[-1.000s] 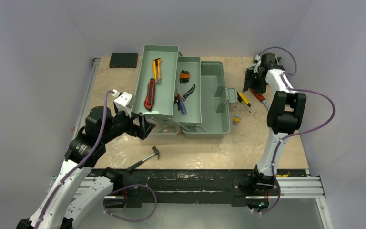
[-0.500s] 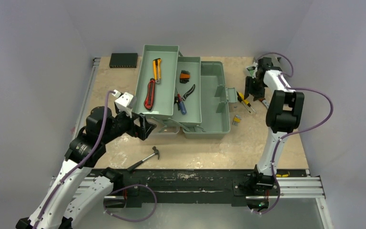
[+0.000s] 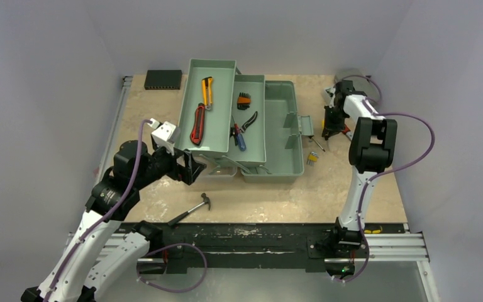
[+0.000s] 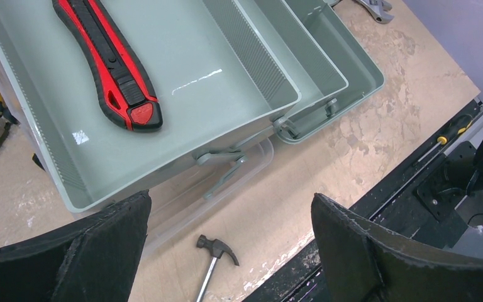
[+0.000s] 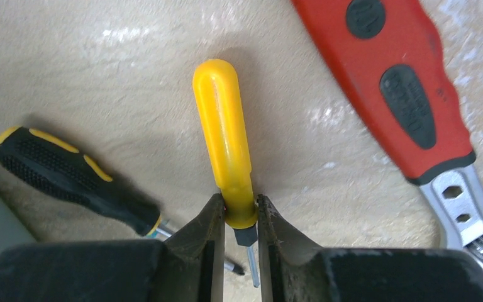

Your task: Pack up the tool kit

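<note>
Near the front-left corner of the toolbox (image 3: 286,113), the left fingers (image 4: 100,251) stood wide and empty. Right of the toolbox, on the worktop (image 3: 258,201), the right fingers (image 5: 207,239) pinched the yellow screwdriver (image 5: 223,132) at its narrow collar. Held so far from its middle, it might swing or slip out when lifted, and the black screwdriver (image 5: 69,182) close beside could be dragged along.

Yellow screwdriver (image 5: 221,132), centre of the right wrist view, had a smooth, glossy plastic handle. Red wrench (image 5: 402,82) at upper right wore a matt rubbery grip over bare bright metal. The table (image 5: 100,63) looked mottled, stone-like and faintly shiny; the toolbox tray (image 4: 214,82) was smooth green plastic catching glare.
</note>
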Available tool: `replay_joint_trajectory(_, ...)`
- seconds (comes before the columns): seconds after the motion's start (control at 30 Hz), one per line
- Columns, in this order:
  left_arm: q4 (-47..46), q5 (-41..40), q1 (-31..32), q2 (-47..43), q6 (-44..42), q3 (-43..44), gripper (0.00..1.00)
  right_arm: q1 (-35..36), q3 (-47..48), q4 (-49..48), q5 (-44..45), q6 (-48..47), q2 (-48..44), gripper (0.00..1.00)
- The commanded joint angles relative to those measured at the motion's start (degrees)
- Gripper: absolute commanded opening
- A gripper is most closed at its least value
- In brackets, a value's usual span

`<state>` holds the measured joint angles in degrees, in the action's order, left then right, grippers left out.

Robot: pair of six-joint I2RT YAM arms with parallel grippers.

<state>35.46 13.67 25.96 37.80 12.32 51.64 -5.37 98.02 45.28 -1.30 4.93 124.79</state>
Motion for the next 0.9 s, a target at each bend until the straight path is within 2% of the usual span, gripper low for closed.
replay_joint_trajectory(0.0, -2.02, -0.21, 0.24, -0.28, -1.42, -0.21, 0.95, 0.05, -1.89, -1.59, -3.67, 1.18, -7.59, 0.0)
replay_joint_trajectory(0.5, -1.95, -0.63, 0.24, -0.54, -1.51, -0.23, 0.95, 0.09, -4.11, -2.94, -0.93, 6.09, -22.49, 0.0)
replay_joint_trajectory(0.87, -1.92, -0.59, 0.23, -0.89, -1.53, -0.3, 0.95, 0.05, -5.03, -3.98, -3.13, 6.89, -27.24, 0.0)
